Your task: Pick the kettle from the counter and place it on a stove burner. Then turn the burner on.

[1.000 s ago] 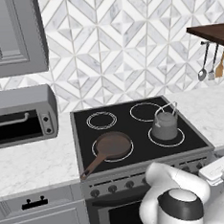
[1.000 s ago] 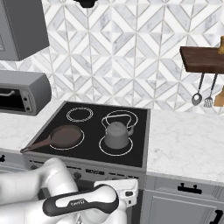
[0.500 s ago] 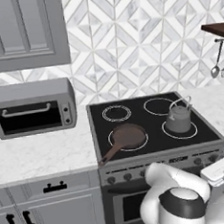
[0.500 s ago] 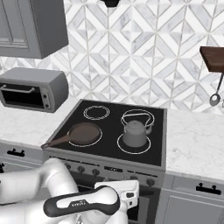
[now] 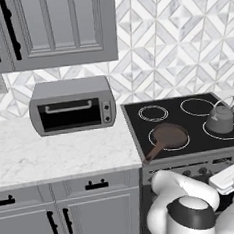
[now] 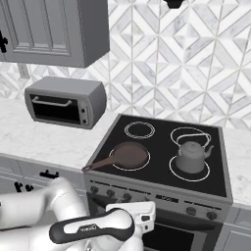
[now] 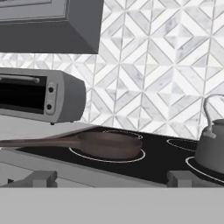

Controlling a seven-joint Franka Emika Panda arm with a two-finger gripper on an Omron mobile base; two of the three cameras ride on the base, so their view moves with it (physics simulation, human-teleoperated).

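The dull-grey kettle stands upright on the front right stove burner, a thin white circle on the black glass cooktop. In the hand view the kettle is at the right edge, partly cut off. My gripper is open and holds nothing. It hangs low in front of the stove's front edge, level with the cooktop and well short of the kettle. The white marble counter stretches to the left of the stove.
A brown frying pan lies on the front left burner, its handle pointing over the stove's front left corner. A grey toaster oven stands on the counter at the back. A row of knobs lines the stove front. Grey cabinets hang above.
The whole picture has shifted right: the base has driven left, so the stove is now at the right and the toaster oven at centre. The kettle stays on its burner and the gripper stays open.
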